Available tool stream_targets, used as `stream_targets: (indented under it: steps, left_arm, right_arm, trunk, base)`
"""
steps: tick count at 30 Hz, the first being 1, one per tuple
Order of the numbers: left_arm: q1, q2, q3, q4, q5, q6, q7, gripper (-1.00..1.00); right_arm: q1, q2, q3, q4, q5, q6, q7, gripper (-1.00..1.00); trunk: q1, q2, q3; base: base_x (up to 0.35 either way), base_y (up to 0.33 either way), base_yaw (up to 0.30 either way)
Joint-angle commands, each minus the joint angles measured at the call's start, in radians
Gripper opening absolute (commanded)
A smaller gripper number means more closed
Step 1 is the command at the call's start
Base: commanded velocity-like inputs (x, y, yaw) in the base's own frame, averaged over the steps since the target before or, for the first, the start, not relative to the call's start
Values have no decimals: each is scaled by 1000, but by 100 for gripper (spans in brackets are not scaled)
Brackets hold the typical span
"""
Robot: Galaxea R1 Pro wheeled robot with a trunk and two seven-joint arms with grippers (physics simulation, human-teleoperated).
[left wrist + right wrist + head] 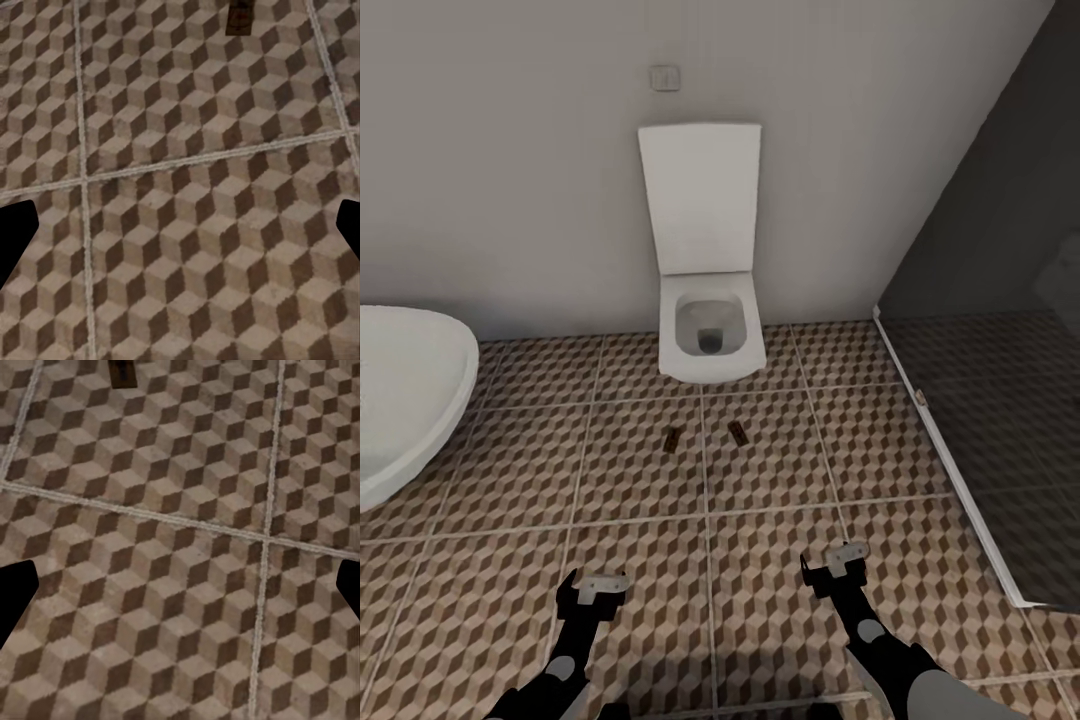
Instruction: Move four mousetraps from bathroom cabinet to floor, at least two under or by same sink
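Both arms stretched forward and low over the bathroom floor [780, 590]; left end effector [592, 590] and right end effector [834, 563] spread wide, empty. Two mousetraps [672, 438] [737, 432] lying flat ahead, before the toilet [710, 335].

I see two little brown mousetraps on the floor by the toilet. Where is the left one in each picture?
Head view: the left mousetrap lies on the patterned floor in front of the toilet, left of a grout line.
Left wrist view: likely the dark shape at the top edge, cut off.
Right wrist view: the dark shape there may be the other trap; I cannot tell.
Shared landmark: the pale grout lines.
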Motion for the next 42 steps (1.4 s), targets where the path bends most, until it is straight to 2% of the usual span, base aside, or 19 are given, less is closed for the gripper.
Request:
stream_targets:
  steps: [1, 20, 27, 32, 42]
  left_arm:
    - [0, 1, -8, 3, 3, -2, 7, 100]
    - [12, 0, -8, 60, 3, -13, 6, 100]
    - [17, -2, -8, 103, 3, -85, 8, 100]
    - [22, -10, -8, 182, 3, -151, 8, 100]
    - [24, -11, -7, 295, 4, -249, 11, 100]
  right_arm:
    - [-1, 0, 9, 4, 0, -1, -8, 100]
    - [4, 1, 9, 148, -6, -116, -7, 100]
    - [6, 2, 9, 189, -20, -186, -7, 100]
    - [26, 1, 9, 197, -26, -216, -7, 100]
    - [53, 0, 8, 200, -28, -228, -6, 100]
  trunk:
    - [-4, 7, 4]
    - [-77, 140, 95]
    - [-104, 189, 128]
    - [-123, 224, 152]
    - [-161, 294, 200]
  base:
    - [0, 0, 0]
    - [0, 0, 0]
    - [0, 0, 0]
    - [0, 0, 0]
    - [0, 0, 0]
